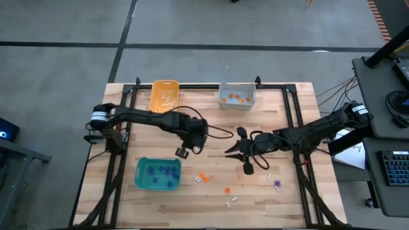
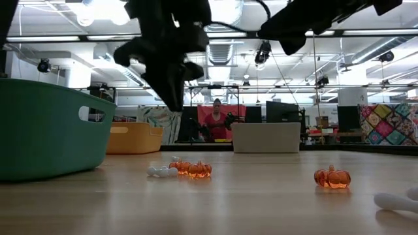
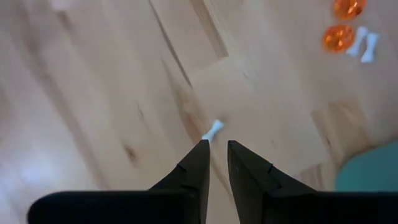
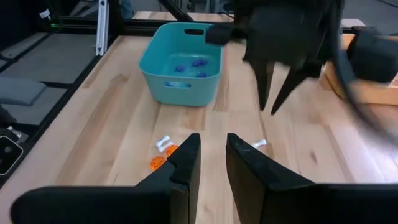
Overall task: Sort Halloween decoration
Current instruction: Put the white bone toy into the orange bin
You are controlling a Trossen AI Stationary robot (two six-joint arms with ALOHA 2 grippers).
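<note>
Nearest in the low view, orange pumpkins [image 2: 332, 177] and white pieces [image 2: 160, 171] are scattered on the counter [image 2: 248, 209]. A white bone [image 3: 213, 129] is seen beneath the left tool [image 3: 215, 147], its fingers narrow, apparently holding nothing. Pickup seems in hand; lowering and closing are called for. Farther off, the right tool [image 4: 212, 142] is held narrow and empty.

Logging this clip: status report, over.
Left end effector open, above white trinket. Right end effector open, empty, mid-table. Nothing in the way.
</note>
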